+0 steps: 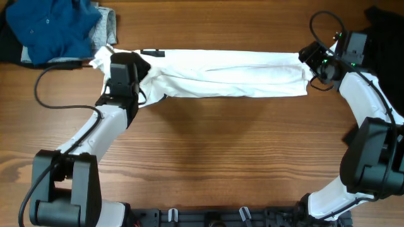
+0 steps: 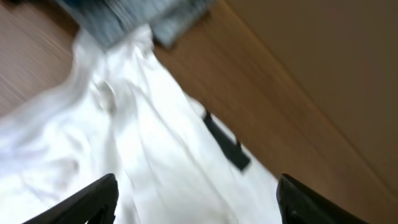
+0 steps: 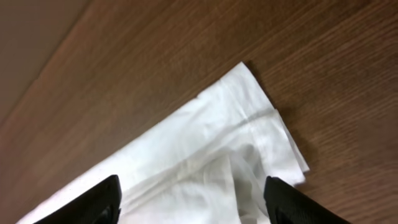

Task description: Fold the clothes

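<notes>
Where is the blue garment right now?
Overhead view, far left corner: the blue garment lies bunched on a grey garment, just beyond the left end of the white T-shirt.

1. From overhead, the left arm (image 1: 123,75) covers one end of the white T-shirt (image 1: 233,74); its fingers are hidden there
2. The blue garment (image 1: 53,25) is cut by the top edge and hides most of the grey garment (image 1: 108,22); a black garment (image 1: 385,31) runs off the right corner
3. The left wrist view is blurred; the black mark (image 2: 225,146) on the T-shirt is unreadable; the left gripper (image 2: 196,202) is cropped at the bottom edge
4. The right wrist view crops the right gripper (image 3: 193,199) and the T-shirt at the bottom edge
</notes>
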Tool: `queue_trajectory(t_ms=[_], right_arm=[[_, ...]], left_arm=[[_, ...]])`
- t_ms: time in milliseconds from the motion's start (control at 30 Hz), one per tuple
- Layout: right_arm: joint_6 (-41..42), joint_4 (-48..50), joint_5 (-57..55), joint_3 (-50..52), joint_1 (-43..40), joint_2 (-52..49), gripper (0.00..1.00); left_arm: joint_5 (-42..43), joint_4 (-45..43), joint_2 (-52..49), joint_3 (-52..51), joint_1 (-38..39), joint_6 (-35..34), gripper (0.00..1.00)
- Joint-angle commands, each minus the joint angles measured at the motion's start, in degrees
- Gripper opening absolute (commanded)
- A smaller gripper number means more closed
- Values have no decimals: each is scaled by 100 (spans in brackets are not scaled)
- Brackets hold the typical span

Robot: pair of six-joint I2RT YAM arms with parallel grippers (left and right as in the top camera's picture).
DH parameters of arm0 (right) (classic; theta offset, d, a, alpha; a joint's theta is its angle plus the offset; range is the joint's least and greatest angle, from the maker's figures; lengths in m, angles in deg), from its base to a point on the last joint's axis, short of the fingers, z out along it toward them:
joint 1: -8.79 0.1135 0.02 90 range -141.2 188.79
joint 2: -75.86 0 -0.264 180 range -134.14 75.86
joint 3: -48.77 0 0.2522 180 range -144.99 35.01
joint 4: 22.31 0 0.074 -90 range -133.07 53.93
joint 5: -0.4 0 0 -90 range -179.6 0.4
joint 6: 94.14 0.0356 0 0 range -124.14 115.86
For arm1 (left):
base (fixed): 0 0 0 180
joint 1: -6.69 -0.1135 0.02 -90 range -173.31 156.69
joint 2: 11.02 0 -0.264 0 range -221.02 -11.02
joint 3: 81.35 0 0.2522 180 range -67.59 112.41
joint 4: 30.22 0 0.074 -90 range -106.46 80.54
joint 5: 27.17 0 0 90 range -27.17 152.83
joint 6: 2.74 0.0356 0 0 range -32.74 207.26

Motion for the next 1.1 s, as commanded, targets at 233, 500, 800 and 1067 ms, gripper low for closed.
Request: queue_trajectory(t_ms=[233,500,800,1067], right_arm=[[-1147,-647,584,-94,11,-195,4],[-841,-765,376,-83,299,-424,4],[-745,-778,201,-81,334,-994,4],[-560,-835,-267,-76,321,-1329,4]], left_arm=[[835,1534,76,72,13,140,19],[564,1523,-162,72,-439,140,16],[1263,1550,-625,72,-656,140,11],[1342,1554,-1038,72,-684,144,12]])
